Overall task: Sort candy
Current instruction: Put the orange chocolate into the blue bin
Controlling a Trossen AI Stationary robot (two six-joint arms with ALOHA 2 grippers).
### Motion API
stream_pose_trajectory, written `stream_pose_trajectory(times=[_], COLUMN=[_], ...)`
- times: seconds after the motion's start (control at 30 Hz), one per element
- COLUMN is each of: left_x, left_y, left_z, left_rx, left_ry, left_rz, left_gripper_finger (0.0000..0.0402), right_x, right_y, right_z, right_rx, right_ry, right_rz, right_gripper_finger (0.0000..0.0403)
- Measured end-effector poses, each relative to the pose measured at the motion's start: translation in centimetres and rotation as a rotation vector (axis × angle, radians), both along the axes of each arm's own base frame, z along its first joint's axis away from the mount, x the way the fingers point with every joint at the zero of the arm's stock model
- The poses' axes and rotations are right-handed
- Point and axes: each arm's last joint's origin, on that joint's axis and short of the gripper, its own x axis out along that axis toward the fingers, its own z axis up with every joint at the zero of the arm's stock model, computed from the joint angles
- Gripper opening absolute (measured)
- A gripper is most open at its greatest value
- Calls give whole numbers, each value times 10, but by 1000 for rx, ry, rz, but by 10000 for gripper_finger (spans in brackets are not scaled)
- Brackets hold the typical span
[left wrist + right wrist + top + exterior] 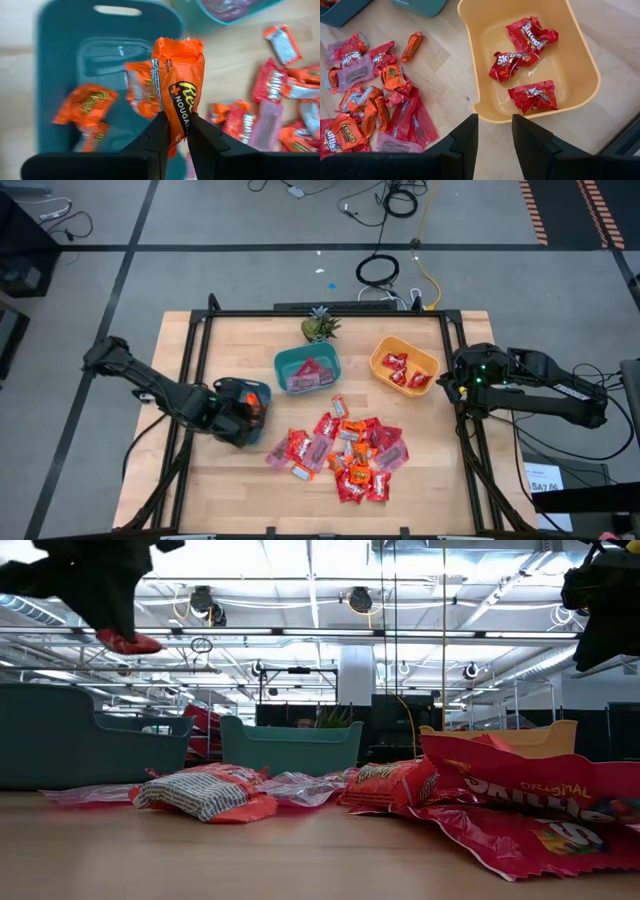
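Note:
My left gripper (175,122) is shut on an orange candy (177,75) and hangs over a dark teal bin (60,60) at the table's left, where several orange candies (85,102) lie. In the high view this gripper (240,415) covers most of the bin (256,392). A loose pile of red, orange and pink candy (345,450) lies on the table's middle. My right gripper (495,132) stands open, holding nothing, beside the yellow bowl (580,60) at the table's right. My left gripper pinches the orange candy by one end of its wrapper (179,112) between its two fingers. The fingers slant down from above. The rest of the wrapper sticks out past the fingertips, lifted clear above the teal bin.
A light teal bowl (307,368) with pink candies stands at the middle back. The yellow bowl (403,365) holds three red candies (527,65). A small green plant (318,327) sits at the far edge. Black frame rails (190,380) run along both table sides.

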Motion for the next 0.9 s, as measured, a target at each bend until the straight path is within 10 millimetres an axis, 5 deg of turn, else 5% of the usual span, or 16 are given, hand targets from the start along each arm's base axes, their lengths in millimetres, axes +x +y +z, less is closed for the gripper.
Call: stream_pose_trajectory(times=[0.9], left_x=[-10], left_y=[5], left_z=[-6], left_rx=[9], left_ry=[28], left_rz=[-3], left_gripper_finger=[68], right_x=[0], right_y=[0], right_z=[0], right_rx=[11], right_ry=[-3], right_rz=[-14], right_gripper_finger=[112])
